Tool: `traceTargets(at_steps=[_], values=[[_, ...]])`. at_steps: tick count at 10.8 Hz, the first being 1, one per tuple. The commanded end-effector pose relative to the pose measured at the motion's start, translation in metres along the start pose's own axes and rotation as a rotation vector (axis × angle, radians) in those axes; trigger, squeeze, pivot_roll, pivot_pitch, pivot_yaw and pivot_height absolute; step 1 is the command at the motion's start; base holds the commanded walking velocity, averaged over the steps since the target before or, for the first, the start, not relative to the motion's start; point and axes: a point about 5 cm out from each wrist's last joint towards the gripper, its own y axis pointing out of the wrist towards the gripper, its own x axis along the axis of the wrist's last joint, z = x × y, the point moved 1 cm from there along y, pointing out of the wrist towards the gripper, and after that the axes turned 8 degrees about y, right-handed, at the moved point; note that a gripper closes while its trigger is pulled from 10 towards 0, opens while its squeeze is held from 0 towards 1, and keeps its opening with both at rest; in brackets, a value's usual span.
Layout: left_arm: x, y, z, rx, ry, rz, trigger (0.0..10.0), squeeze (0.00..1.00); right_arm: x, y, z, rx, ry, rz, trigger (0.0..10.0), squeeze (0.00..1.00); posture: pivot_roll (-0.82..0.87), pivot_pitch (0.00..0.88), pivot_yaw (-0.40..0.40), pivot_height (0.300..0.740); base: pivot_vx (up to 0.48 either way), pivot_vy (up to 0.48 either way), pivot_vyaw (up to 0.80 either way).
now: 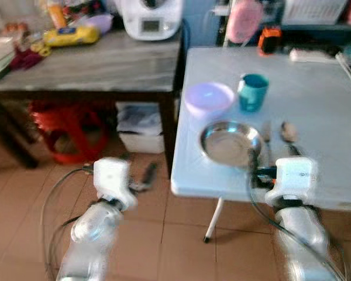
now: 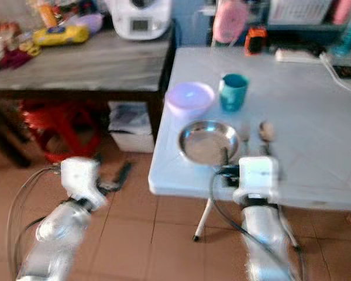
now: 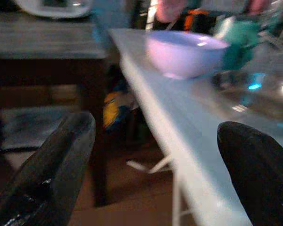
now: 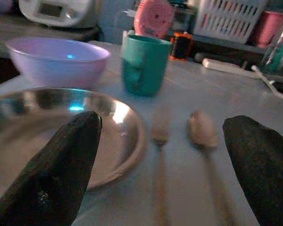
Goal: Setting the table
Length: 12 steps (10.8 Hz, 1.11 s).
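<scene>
On the pale blue table (image 1: pixel 322 111) sit a lilac bowl (image 1: pixel 208 97), a teal cup (image 1: pixel 253 92) and a steel plate (image 1: pixel 230 142). A fork (image 1: pixel 267 140) and a spoon (image 1: pixel 288 132) lie just right of the plate. My right gripper (image 4: pixel 160 123) is open at the table's front edge, low over the handles of the fork (image 4: pixel 159 134) and spoon (image 4: pixel 201 131), with the plate (image 4: pixel 61 127) by its left finger. My left gripper (image 3: pixel 155 126) is open over the floor left of the table, level with the table edge and holding nothing.
A wooden side table (image 1: pixel 93 64) stands to the left with a white appliance (image 1: pixel 149 17) and clutter on it. Beneath it are a red stool (image 1: pixel 67 129) and a white box (image 1: pixel 140 132). A power strip (image 1: pixel 313 55) lies at the blue table's back.
</scene>
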Motion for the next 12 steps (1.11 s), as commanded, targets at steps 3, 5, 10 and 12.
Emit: traceTargets(at_steps=[3,5,10,12], values=[[-0.002,-0.008,0.013,0.035,0.008,0.017,10.0,0.00,0.004,-0.001,0.012,0.030,0.025,-0.010,10.0,0.00,-0.20,0.101,0.075,0.740,0.223,0.000,0.00],[-0.001,-0.010,0.010,0.004,0.009,0.015,10.0,0.00,0.003,-0.001,0.014,0.037,0.025,-0.008,10.0,0.00,-0.20,0.100,0.074,0.740,0.000,0.000,0.00],[0.002,-0.022,-0.001,-0.250,0.115,0.021,10.0,0.00,0.000,0.004,0.011,0.016,0.103,0.048,10.0,0.00,-0.20,0.116,0.069,0.740,0.000,0.000,0.00],[0.001,-0.022,0.003,-0.261,0.176,0.022,10.0,0.00,0.001,0.005,0.011,0.025,0.136,0.068,10.0,0.00,-0.21,0.120,0.067,0.740,0.000,0.000,0.00]])
